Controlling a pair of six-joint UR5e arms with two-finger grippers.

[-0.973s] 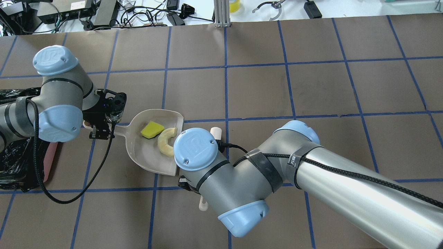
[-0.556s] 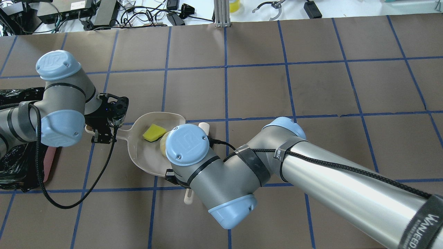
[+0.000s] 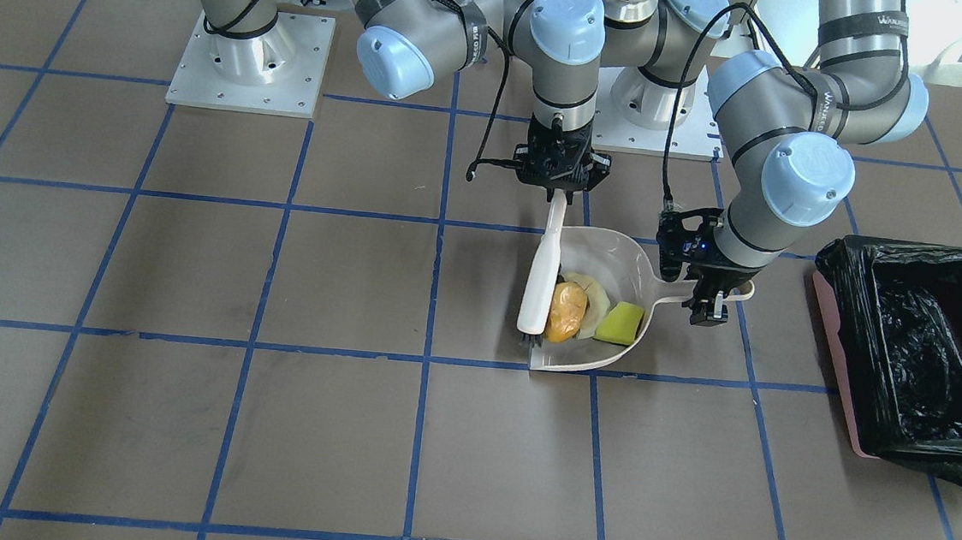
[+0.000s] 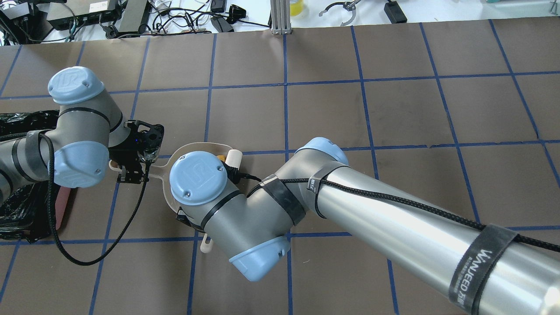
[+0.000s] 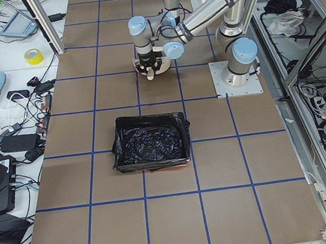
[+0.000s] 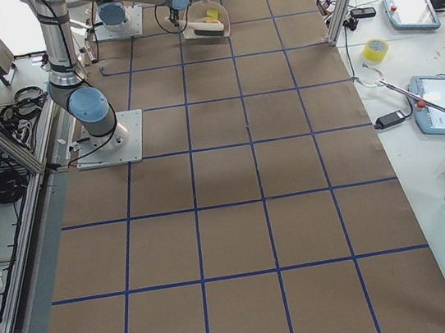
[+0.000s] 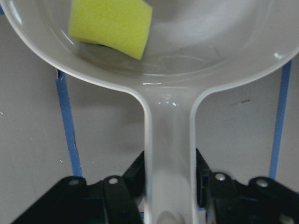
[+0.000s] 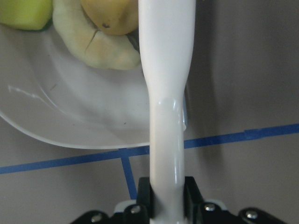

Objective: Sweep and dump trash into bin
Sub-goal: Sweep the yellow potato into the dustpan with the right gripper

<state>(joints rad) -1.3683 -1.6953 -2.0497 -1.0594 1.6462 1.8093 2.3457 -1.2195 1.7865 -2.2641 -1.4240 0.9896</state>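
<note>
A beige dustpan [image 3: 619,255] lies on the table and holds all three scraps: the orange-brown lump [image 3: 566,311], the cream peel [image 3: 593,299] and the yellow wedge [image 3: 621,322]. My left gripper [image 3: 706,303] is shut on the dustpan's handle [image 7: 170,154]. My right gripper [image 3: 557,188] is shut on a white brush [image 3: 541,266], whose head stands at the pan's mouth against the lump [image 8: 110,14]. The pink bin [image 3: 834,366] with its black bag [image 3: 913,338] stands beyond the left arm, apart from the pan. In the overhead view my right arm hides most of the pan [image 4: 192,146].
The bin [image 5: 150,142] sits near the table's left end. Cables, boxes and tools lie on the white bench beyond the far table edge [image 4: 175,17]. The brown matting with blue tape lines [image 4: 393,109] is bare to the right of the arms.
My right arm has swept left with the brush over the dustpan and now covers the wedge and peel in the overhead view. The left gripper has kept hold of the handle, shifting slightly.
</note>
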